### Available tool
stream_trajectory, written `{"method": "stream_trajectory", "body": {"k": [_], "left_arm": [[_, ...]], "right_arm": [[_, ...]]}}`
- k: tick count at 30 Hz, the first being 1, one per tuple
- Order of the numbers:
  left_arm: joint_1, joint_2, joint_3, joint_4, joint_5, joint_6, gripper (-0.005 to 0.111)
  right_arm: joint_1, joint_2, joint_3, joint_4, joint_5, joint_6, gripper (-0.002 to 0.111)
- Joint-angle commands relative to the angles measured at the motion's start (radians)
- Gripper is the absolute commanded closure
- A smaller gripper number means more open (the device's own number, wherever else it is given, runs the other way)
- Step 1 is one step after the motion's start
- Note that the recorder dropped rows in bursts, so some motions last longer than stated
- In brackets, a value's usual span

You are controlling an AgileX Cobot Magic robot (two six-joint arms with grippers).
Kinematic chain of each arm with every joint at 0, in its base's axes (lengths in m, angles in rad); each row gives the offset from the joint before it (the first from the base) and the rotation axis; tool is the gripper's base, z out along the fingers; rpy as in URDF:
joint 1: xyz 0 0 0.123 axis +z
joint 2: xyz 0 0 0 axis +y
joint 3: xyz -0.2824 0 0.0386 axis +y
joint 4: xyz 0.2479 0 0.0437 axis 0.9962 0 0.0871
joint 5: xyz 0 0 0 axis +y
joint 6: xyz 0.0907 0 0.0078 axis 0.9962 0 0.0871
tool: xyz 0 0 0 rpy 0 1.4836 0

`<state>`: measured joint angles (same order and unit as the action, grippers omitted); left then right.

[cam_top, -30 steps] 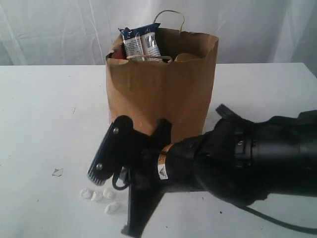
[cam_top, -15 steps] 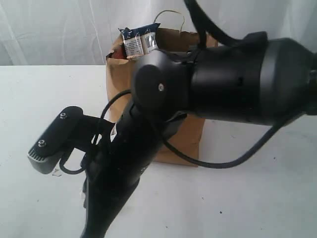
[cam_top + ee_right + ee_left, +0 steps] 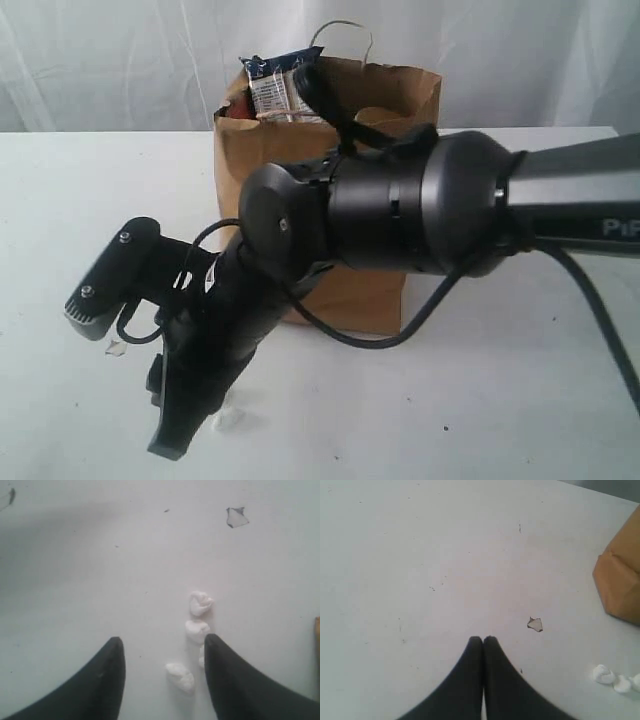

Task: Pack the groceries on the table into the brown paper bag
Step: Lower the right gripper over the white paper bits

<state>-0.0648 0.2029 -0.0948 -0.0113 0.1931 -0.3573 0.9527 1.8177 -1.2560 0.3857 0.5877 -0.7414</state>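
The brown paper bag (image 3: 320, 180) stands upright at the middle of the white table (image 3: 80, 200). A long blue-white packet (image 3: 283, 85) pokes out of its top, and other groceries inside are mostly hidden. My right arm (image 3: 400, 215) reaches across in front of the bag and points down at the table to its front left. In the right wrist view the right gripper (image 3: 164, 641) is open over small white lumps (image 3: 180, 676), holding nothing. The left gripper (image 3: 482, 639) is shut and empty above bare table, with the bag's corner (image 3: 620, 580) off to one side.
Several small white lumps (image 3: 604, 674) lie on the table near the bag's front left corner. A small chipped spot (image 3: 535, 624) marks the tabletop close by. A white curtain (image 3: 120, 60) hangs behind the table.
My right arm has swung up from low at the front right and now crosses in front of the bag, with its gripper reaching down further left over the white lumps.
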Motion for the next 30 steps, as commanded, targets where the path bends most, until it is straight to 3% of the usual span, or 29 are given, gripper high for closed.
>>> {"method": "stream_trajectory", "body": {"k": [1, 7, 21, 30], "left_arm": [[-0.005, -0.004, 0.0, -0.011, 0.0, -0.005, 0.107], [-0.005, -0.004, 0.0, -0.011, 0.0, -0.005, 0.107], [-0.005, -0.004, 0.0, -0.011, 0.0, -0.005, 0.107], [-0.005, -0.004, 0.0, -0.011, 0.0, -0.005, 0.107]], "right_arm": [[-0.035, 0.048, -0.006, -0.024, -0.049, 0.07, 0.061], [-0.068, 0.098, -0.01, -0.024, -0.013, 0.148, 0.061], [-0.076, 0.199, -0.012, -0.024, -0.152, 0.144, 0.062], [-0.076, 0.21, -0.012, -0.024, -0.133, 0.144, 0.094]]}}
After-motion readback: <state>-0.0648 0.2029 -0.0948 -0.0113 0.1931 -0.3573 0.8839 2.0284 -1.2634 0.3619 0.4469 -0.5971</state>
